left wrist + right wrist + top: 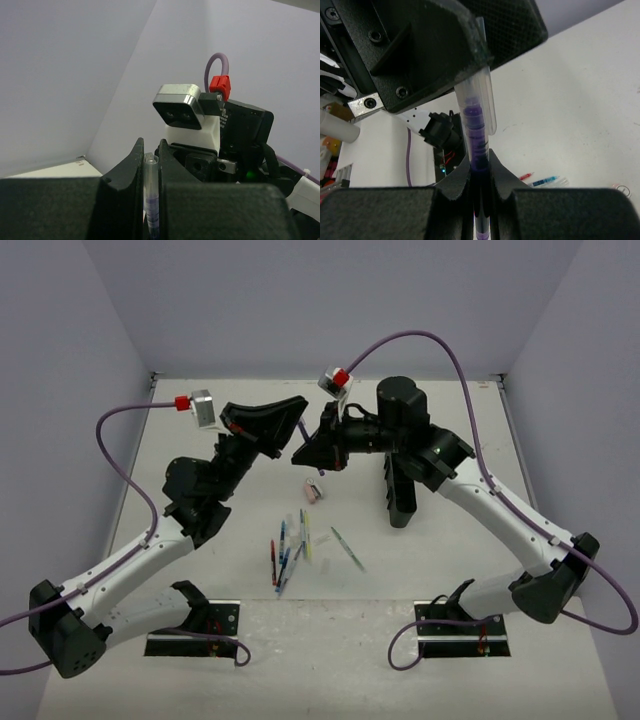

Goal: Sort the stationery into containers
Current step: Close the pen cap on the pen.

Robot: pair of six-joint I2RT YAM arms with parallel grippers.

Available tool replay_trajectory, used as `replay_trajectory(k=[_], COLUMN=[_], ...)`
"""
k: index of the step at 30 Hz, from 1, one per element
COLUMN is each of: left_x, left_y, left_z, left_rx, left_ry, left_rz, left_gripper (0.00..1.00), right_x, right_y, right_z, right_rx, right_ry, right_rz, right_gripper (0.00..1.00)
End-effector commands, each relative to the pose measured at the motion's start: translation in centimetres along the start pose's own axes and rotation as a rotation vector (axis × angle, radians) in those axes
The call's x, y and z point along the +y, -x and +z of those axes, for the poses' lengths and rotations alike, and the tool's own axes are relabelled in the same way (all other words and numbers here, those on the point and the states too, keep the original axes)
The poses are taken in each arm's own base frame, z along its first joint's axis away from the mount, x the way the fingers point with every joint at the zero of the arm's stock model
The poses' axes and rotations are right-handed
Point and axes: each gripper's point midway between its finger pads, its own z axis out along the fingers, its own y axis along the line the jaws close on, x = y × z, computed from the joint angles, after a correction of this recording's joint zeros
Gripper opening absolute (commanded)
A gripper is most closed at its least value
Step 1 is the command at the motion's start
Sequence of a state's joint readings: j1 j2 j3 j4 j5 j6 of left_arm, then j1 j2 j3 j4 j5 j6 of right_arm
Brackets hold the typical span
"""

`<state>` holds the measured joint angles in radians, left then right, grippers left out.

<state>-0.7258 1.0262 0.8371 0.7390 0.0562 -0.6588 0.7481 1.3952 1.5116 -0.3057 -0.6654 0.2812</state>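
Both arms meet in mid-air above the table (pixel 330 670), at about 12 o'clock of the workspace in the top view, sharing one purple pen (pixel 476 125). The right gripper (pixel 480 172) is pressed together on the dark barrel. The left gripper (pixel 150 157) pinches the clear cap end, whose rim pokes up between its fingers. They grip the pen from opposite ends, roughly in line with each other. This looks like a handover, or a regrip to turn the pen lengthwise for the tray. A pull on the cap is also possible, and the pictures do not settle which. Held this high, the pen clears everything below it.

The tray (pixel 398 505) lies at 4 o'clock of the meeting point, partly under the right forearm, with its long axis running 12 to 6. Its compartments are too dark to tell what is in them. Being on that side, it likely suits the right arm for the drop.

The loose pens (pixel 290 548) lie bundled at 6 o'clock of the grippers, and a stray pen (pixel 348 548) sits apart at 5 o'clock. The stapler (pixel 313 492) is just below the grippers, between them and the bundle. All of these are outside the tray, so most of the sorting is not yet done.
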Motion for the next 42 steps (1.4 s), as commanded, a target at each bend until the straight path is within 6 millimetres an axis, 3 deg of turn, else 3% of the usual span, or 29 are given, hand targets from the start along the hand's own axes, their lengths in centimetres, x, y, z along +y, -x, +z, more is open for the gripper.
replay_trajectory(k=[1, 8, 16, 18, 25, 26, 28, 29, 31, 35, 37, 40, 42], left_x=[-0.5, -0.6, -1.7, -2.2, -2.7, -2.7, -2.5, -2.3, -2.2, -0.7, 0.3, 2.5, 2.9], left_y=[-17.8, -13.6, -8.7, -8.4, -10.6, -10.7, -10.7, -10.6, -9.4, -5.7, -2.8, 1.7, 3.8], left_z=[-8.7, -5.6, -2.8, -2.4, -3.2, -3.2, -3.1, -3.0, -2.3, -0.5, 0.0, -0.6, -1.7], left_rx=[0.705, 0.691, 0.594, 0.594, 0.651, 0.652, 0.65, 0.647, 0.615, 0.517, 0.469, 0.354, 0.303], left_ry=[-0.09, -0.048, -0.028, -0.047, -0.114, -0.123, -0.118, -0.107, -0.087, 0.066, 0.189, 0.398, 0.455], left_rz=[-0.199, -0.015, 0.057, 0.051, -0.005, -0.002, 0.016, 0.03, 0.063, 0.15, 0.189, 0.259, 0.295], left_gripper=[0.0, 0.0, 0.0, 0.0, 0.0, 0.09, 0.37, 0.53, 0.98, 1.0, 1.0, 1.0, 1.0], right_x=[2.5, 1.5, 0.8, 0.8, 1.1, 0.7, -0.7, -1.7, -3.4, -7.6, -9.6, -13.8, -17.0], right_y=[17.3, 9.7, 4.3, 4.2, 5.7, 5.6, 5.1, 4.7, 3.3, 0.3, -0.8, -3.4, -5.0], right_z=[-5.1, -2.4, -2.6, -2.8, -4.1, -4.1, -3.8, -3.7, -3.3, -4.1, -5.0, -7.8, -10.1], right_rx=[-0.572, -0.4, -0.362, -0.37, -0.408, -0.404, -0.39, -0.384, -0.368, -0.372, -0.377, -0.377, -0.381], right_ry=[-0.072, 0.038, 0.06, 0.052, -0.008, -0.024, -0.081, -0.12, -0.172, -0.35, -0.447, -0.636, -0.761], right_rz=[-0.277, -0.273, -0.264, -0.268, -0.292, -0.291, -0.278, -0.272, -0.247, -0.19, -0.172, -0.113, -0.06], right_gripper=[0.0, 0.0, 0.0, 0.0, 0.0, 0.0, 0.0, 0.0, 0.0, 0.0, 0.0, 0.0, 0.0])
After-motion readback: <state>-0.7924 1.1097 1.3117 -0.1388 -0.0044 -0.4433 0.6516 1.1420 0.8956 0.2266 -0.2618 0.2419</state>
